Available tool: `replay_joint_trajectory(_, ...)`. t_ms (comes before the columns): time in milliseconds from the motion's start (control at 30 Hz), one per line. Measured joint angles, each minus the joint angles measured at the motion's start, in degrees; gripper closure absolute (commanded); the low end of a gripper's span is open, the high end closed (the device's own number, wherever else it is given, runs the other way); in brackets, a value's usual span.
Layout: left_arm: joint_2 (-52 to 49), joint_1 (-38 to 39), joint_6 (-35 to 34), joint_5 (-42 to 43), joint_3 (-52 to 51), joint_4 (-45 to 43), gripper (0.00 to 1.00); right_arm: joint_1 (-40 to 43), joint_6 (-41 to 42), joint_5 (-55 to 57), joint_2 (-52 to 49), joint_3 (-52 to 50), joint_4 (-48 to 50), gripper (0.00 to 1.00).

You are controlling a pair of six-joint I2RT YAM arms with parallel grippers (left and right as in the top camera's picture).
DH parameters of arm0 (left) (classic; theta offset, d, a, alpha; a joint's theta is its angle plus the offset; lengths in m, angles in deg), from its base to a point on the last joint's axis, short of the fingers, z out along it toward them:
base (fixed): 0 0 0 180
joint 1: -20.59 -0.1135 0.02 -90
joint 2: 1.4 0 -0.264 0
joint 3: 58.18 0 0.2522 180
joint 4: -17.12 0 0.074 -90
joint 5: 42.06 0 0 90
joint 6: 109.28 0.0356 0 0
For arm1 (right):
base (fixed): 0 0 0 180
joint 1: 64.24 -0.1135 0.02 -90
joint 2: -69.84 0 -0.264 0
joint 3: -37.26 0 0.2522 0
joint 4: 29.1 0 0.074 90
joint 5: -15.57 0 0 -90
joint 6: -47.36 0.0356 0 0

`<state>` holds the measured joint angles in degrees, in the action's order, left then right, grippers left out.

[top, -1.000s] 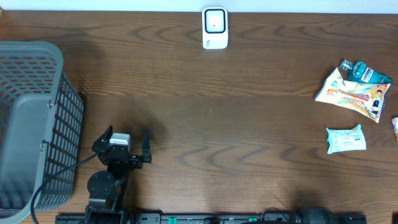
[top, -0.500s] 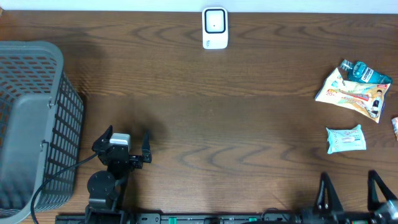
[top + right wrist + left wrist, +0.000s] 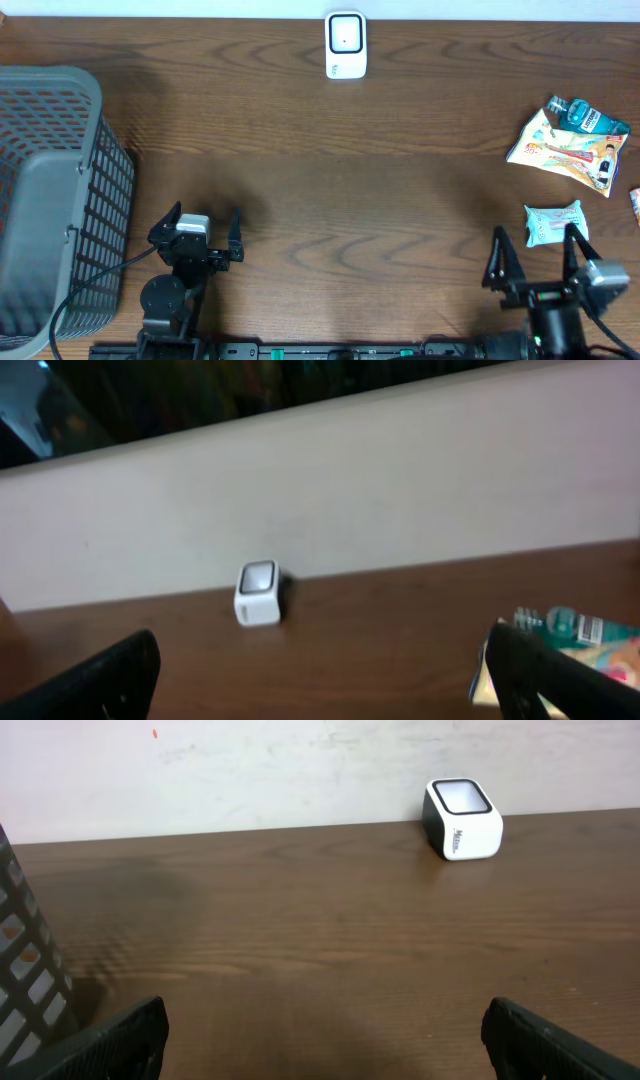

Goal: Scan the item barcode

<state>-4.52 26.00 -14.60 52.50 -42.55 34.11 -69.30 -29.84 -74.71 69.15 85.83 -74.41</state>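
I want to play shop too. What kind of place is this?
Probably a pretend shop checkout on a wooden table: a white barcode scanner, a snack packet to scan, and a grey basket.

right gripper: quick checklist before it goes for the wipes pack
1. right gripper open and empty: ok
2. wipes pack lying flat close in front of it, apart from the snack packet: ok
3. barcode side of the pack facing up: cannot tell
4. scanner standing at the far edge, its window unobstructed: ok
5. left gripper open, empty, beside the basket, away from the route: ok
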Motion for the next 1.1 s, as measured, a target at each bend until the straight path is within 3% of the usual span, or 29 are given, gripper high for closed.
replay_joint_trajectory(733, 0.0, 0.0, 0.0, 0.0, 0.0, 0.0, 0.0, 1.9, 8.5, -0.1, 0.0, -30.1, 36.2, 0.01)
replay_joint_trajectory(1100, 0.0, 0.0, 0.0, 0.0, 0.0, 0.0, 0.0, 5.1, 15.1, 0.0, 0.0, -34.4, 35.4, 0.01)
